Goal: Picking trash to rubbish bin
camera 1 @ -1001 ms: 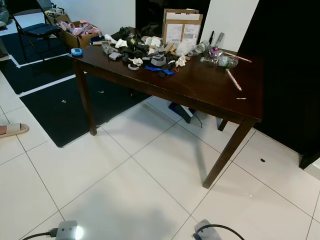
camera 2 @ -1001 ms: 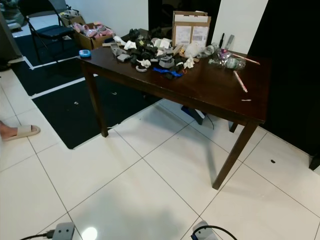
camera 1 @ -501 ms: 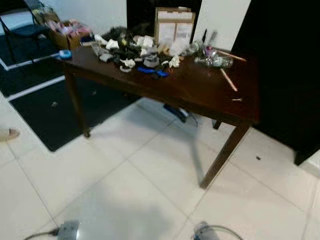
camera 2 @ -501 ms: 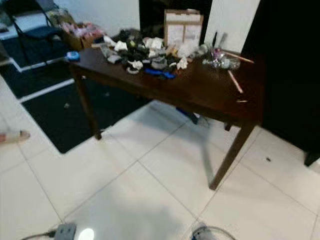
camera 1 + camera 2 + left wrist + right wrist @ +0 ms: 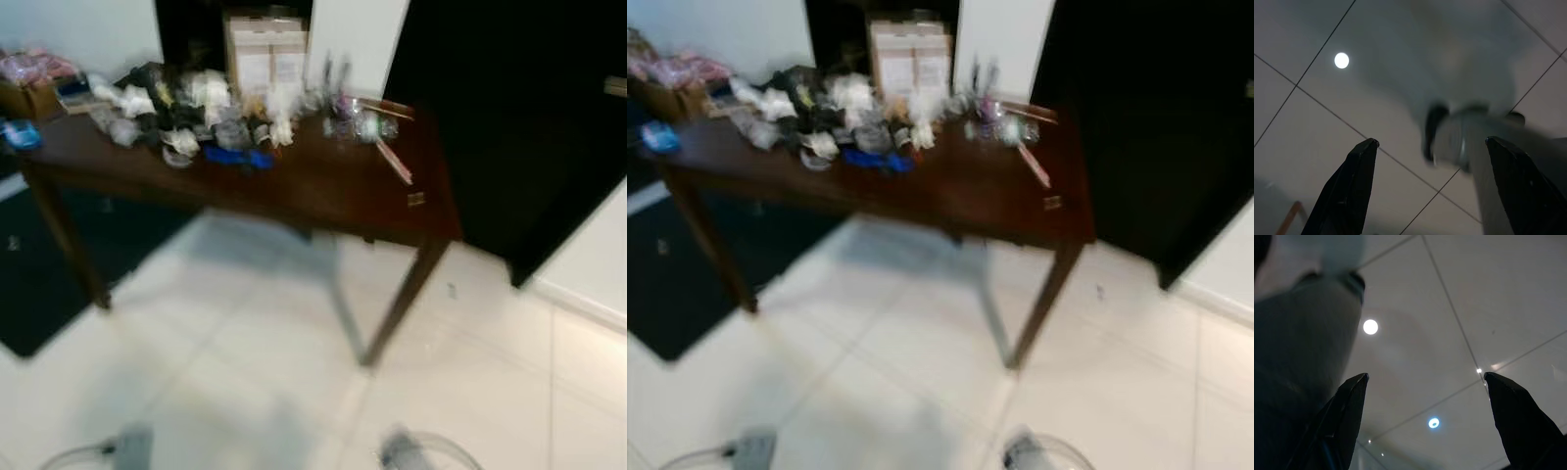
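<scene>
From the head camera, blurred as if the robot is walking or turning, one dark wooden table (image 5: pixel 323 186) stands on white tiles, and the trash (image 5: pixel 186 113) lies heaped along its far edge beside one cardboard box (image 5: pixel 265 54), probably dumped there for clearing, with one blue item (image 5: pixel 235 157) at the near side of the heap and a clear plastic bottle (image 5: pixel 367 125) to its right; no rubbish bin can be made out. In the left wrist view, the left gripper (image 5: pixel 1430 186) hangs over bare tile with its two black fingers spread wide and nothing between them, likely idle because the table is not yet within reach. In the right wrist view, the right gripper (image 5: pixel 1422 423) hangs the same way, its two fingers also wide apart and empty above the floor.
</scene>
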Tool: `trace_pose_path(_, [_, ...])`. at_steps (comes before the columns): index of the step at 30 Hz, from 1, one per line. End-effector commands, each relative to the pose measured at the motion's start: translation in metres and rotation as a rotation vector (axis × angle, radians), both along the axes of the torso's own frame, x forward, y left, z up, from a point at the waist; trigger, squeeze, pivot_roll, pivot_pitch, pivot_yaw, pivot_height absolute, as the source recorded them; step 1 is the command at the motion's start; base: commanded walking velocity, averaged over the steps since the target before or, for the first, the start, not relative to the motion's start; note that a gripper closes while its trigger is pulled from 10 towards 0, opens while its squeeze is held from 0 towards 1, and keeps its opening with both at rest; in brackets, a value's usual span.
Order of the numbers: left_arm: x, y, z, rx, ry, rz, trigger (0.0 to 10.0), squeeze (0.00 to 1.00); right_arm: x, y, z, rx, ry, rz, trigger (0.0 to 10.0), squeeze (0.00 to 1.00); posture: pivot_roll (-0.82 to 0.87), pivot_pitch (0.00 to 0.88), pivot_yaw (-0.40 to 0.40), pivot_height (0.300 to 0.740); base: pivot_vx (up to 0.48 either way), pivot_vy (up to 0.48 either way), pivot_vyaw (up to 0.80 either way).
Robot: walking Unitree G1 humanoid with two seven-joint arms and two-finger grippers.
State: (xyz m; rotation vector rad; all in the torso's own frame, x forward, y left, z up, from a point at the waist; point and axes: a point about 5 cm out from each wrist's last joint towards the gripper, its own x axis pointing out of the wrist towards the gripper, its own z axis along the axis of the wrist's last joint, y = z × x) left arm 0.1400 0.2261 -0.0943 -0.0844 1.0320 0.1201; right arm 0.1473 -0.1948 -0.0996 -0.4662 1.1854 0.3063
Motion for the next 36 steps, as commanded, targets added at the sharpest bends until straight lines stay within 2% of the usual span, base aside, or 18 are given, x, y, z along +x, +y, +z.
trace_pose_path(1, [-0.0076, 0.0017, -0.0025, 0.003, 0.027, 0.006, 10.0, 0.0, -0.0007, 0.005, -0.0009, 0.01, 0.003, 0.008, 10.0, 0.0, 0.17, 0.056, -0.049, 0.74, 0.311, 0.0, 0.0])
trace_pose_path(10, [-0.0079, 0.0034, -0.0021, 0.004, 0.025, 0.006, 10.0, 0.0, -0.0021, 0.0039, -0.0012, 0.01, 0.007, 0.01, 10.0, 0.0, 0.18, 0.059, -0.047, 0.74, 0.316, 0.0, 0.0])
trace_pose_path(23, [-0.0102, 0.0021, -0.0031, -0.002, 0.027, 0.008, 10.0, 0.0, -0.0034, 0.0044, -0.0018, 0.007, 0.015, 0.019, 10.0, 0.0, 0.18, 0.065, -0.052, 0.74, 0.316, 0.0, -0.69])
trace_pose_path(36, [-0.0117, 0.0001, -0.0041, -0.002, 0.032, 0.012, 10.0, 0.0, -0.0028, 0.0044, -0.0016, 0.009, 0.012, 0.021, 10.0, 0.0, 0.18, 0.071, -0.056, 0.74, 0.252, 0.0, 0.0])
